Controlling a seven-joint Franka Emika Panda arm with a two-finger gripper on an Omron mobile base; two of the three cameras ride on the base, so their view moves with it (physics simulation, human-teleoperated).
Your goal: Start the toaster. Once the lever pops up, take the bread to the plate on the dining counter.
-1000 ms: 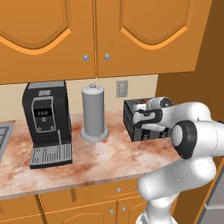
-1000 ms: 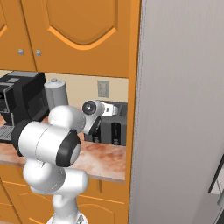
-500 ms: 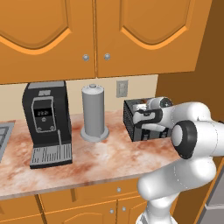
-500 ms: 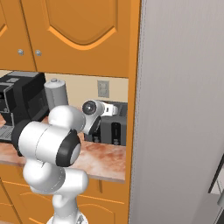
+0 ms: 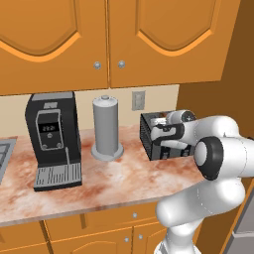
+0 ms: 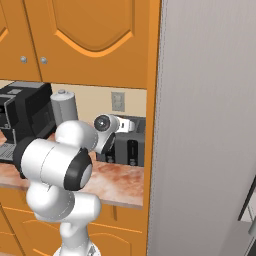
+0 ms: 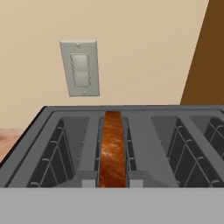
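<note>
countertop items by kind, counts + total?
Toaster: 1
Coffee machine: 1
Grey canister: 1
Bread slice, in a toaster slot: 1
Total: 4

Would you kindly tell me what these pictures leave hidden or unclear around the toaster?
- Toaster lever and near end: left base view, covered by the arm's wrist.
- Toaster's ribbed side: right base view, behind the arm.
- Bread: hand view shows its crust edge in the slot; its faces sit between the slot walls.
- Toaster's right slot: hand view, cut by the frame edge.
</note>
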